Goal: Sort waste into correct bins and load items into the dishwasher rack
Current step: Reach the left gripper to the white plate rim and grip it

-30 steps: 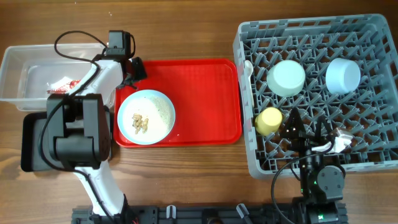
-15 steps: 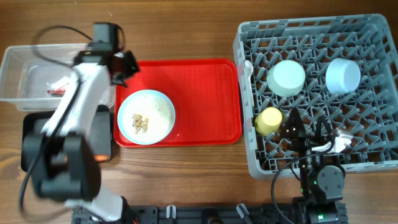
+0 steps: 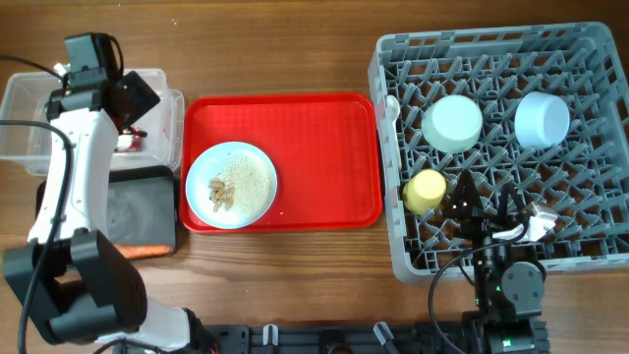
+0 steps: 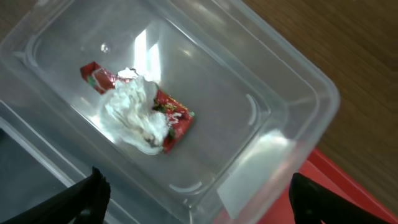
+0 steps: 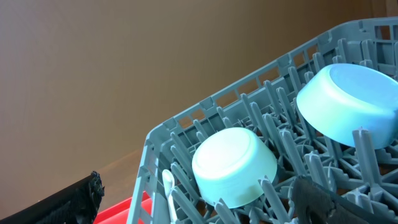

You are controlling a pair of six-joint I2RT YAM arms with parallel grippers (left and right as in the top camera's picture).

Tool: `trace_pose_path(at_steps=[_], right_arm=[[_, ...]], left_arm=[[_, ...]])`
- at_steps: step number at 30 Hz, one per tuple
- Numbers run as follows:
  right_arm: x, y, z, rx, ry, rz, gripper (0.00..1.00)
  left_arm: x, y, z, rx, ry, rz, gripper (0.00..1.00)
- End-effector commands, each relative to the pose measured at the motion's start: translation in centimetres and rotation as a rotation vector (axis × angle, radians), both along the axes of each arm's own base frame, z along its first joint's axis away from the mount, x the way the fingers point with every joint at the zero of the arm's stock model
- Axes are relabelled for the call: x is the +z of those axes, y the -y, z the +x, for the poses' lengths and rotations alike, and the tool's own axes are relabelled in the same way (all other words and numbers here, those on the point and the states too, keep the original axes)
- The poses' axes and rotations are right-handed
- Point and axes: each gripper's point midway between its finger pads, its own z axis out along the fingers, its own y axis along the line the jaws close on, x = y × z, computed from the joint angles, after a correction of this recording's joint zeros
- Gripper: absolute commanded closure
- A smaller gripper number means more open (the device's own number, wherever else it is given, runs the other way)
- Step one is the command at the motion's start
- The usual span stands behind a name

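Observation:
My left gripper [image 3: 136,96] hangs open and empty over the clear tub [image 3: 25,103]. In the left wrist view the crumpled white tissue [image 4: 134,115] lies on the red snack wrapper [image 4: 171,118] inside the tub [image 4: 249,106]. The light-blue plate [image 3: 231,185] with rice and brown scraps [image 3: 223,194] sits on the red tray. A carrot piece [image 3: 142,252] lies in the black tray [image 3: 138,211]. The grey rack [image 3: 590,251] holds the pale green bowl [image 3: 452,123], light-blue bowl [image 3: 542,119], yellow-green cup [image 3: 426,191] and white spoon [image 3: 392,106]. My right gripper [image 3: 488,208] is open and empty over the rack's front.
The flat red serving tray [image 3: 324,147] lies between the bins and the rack. In the right wrist view the pale green bowl [image 5: 233,165], the light-blue bowl [image 5: 348,102] and the spoon [image 5: 168,186] stand among the rack's pegs [image 5: 261,112].
My left arm has swung left from the red tray's corner to above the clear tub. The tissue now lies on the wrapper in the tub. The right arm has not moved.

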Motion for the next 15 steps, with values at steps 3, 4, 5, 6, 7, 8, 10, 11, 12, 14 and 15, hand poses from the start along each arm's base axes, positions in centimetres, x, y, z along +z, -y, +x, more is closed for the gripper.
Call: trace_pose_path(at_steps=[3, 4, 5, 6, 7, 8, 10, 11, 12, 14, 15], right_arm=[[0.3, 0.0, 0.0, 0.004, 0.013, 0.008, 0.0], [0.3, 0.0, 0.0, 0.004, 0.013, 0.008, 0.0], [0.3, 0.0, 0.0, 0.003, 0.013, 0.008, 0.0], [0.3, 0.0, 0.0, 0.004, 0.013, 0.009, 0.0], [0.3, 0.0, 0.0, 0.003, 0.013, 0.008, 0.0], [0.3, 0.0, 0.0, 0.004, 0.013, 0.008, 0.0], [0.3, 0.0, 0.0, 0.004, 0.013, 0.008, 0.0], [0.3, 0.0, 0.0, 0.003, 0.013, 0.008, 0.0], [0.3, 0.0, 0.0, 0.004, 0.013, 0.009, 0.0], [0.3, 0.0, 0.0, 0.004, 0.013, 0.009, 0.0], [0.3, 0.0, 0.0, 0.003, 0.013, 0.008, 0.0]], left_arm=[[6.3, 8.8, 0.2, -0.224, 0.127, -0.045, 0.25], [5.7, 11.2, -0.4, -0.287, 0.09, -0.075, 0.28], [4.8, 13.0, -1.0, -0.33, 0.049, -0.084, 0.29], [3.7, 14.6, -1.7, -0.371, 0.001, -0.085, 0.3], [2.0, 16.6, -2.7, -0.42, -0.067, -0.089, 0.33], [0.7, 18.0, -3.5, -0.448, -0.115, -0.092, 0.4], [-2.6, 20.9, -4.8, -0.51, -0.21, -0.09, 0.48], [-3.9, 22.0, -5.3, -0.539, -0.248, -0.083, 0.5], [-5.6, 23.2, -6.0, -0.566, -0.299, -0.077, 0.53], [-8.2, 25.1, -7.1, -0.609, -0.379, -0.058, 0.63], [-9.6, 25.7, -7.5, -0.621, -0.418, -0.022, 0.66]])
